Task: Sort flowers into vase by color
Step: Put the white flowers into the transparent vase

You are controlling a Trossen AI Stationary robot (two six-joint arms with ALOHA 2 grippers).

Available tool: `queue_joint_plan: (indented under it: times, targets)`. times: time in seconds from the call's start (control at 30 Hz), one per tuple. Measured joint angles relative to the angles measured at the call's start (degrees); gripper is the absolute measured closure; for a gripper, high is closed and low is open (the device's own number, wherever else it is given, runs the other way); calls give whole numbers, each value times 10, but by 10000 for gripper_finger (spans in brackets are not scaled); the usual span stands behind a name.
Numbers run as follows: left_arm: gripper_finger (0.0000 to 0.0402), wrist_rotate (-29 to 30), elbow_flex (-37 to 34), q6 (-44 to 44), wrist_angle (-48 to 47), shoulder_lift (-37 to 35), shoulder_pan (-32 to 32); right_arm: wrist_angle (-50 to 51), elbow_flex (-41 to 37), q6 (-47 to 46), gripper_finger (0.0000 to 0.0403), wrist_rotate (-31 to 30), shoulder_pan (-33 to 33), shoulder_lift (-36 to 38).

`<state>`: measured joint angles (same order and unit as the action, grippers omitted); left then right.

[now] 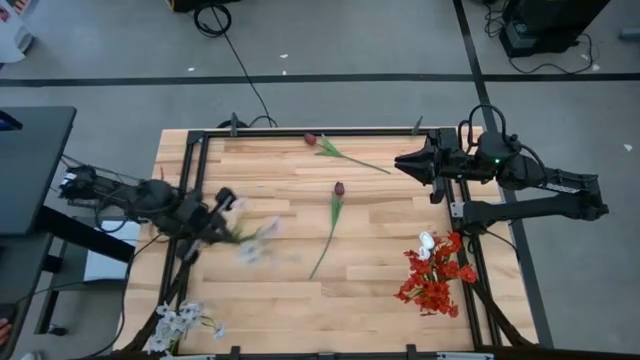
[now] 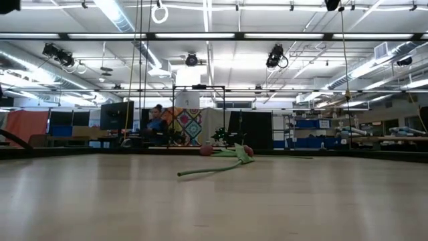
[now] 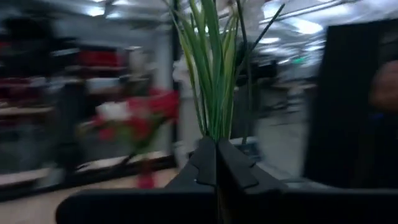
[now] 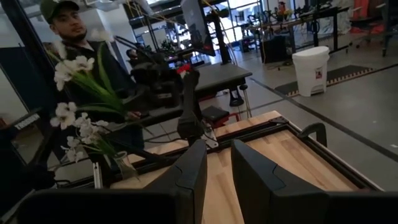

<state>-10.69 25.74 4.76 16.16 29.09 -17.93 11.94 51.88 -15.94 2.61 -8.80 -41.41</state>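
Left gripper (image 1: 222, 207) up over the left part of the wooden counter (image 1: 290, 290), jaws clenched tight on the green stems of a white blossom spray (image 1: 258, 240), which looks blurred in the high view. Same stems (image 3: 211, 74) standing straight up from the closed jaws in the left wrist view. Right gripper (image 1: 405, 160) waiting near the far right corner of the counter, pointing left, jaws released, with a small gap between the two dark fingers (image 4: 189, 177) and nothing in them. Two dark maroon tulips lying flat on the counter: one tulip (image 1: 335, 222) in the middle, bud toward the far side, and another tulip (image 1: 345, 152) close to the far edge, bud to the left. A bunch of red flowers (image 1: 432, 280) with one white tulip (image 1: 427, 241) at the right side, near the right arm's base. More white blossoms (image 1: 178, 322) at the near left corner. A person (image 4: 68, 31) in a cap showing past the counter in the right wrist view.
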Motion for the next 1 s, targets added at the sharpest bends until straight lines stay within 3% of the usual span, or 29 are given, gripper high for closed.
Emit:
queue_joint_plan:
  times: [0.13, 0.23, 0.43, 0.67, 1.0]
  targets:
    - [401, -36, -51, 12, 38, -67, -76, -3, 0, 0, 320, 0, 0, 0]
    - [401, -57, -95, 19, 121, -98, -135, -3, 0, 0, 320, 0, 0, 0]
    - [401, -72, -169, 45, 274, -104, -251, -3, 0, 0, 320, 0, 0, 0]
    - [401, -71, -204, 38, 332, -104, -354, -3, 0, 0, 320, 0, 0, 0]
    - [401, 20, -224, -25, 362, -77, -443, -3, 0, 0, 320, 0, 0, 0]
